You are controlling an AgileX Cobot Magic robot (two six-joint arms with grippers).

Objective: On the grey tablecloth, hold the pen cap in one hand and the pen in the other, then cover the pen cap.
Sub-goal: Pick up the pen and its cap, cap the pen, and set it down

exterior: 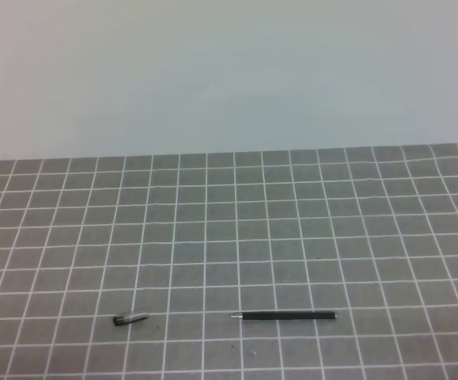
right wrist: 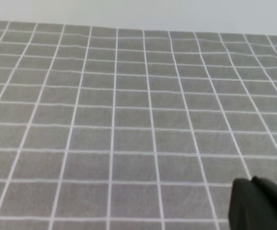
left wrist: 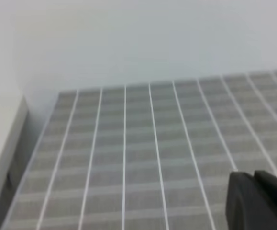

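On the grey tablecloth (exterior: 229, 237) the pen cap (exterior: 130, 320) lies near the front edge at about 7 o'clock, and the pen (exterior: 288, 316) lies level at about 5 o'clock, tip toward the cap, well apart. Left gripper (left wrist: 258, 201) and right gripper (right wrist: 260, 206) show as blurred dark corners, seemingly closed, holding nothing.

1. The pen cap (exterior: 130, 319) lies on the grey tablecloth (exterior: 229, 237), near its front edge, left of centre
2. The pen (exterior: 284, 316) lies at the cap's 3 o'clock, apart from it, tip toward 9 o'clock
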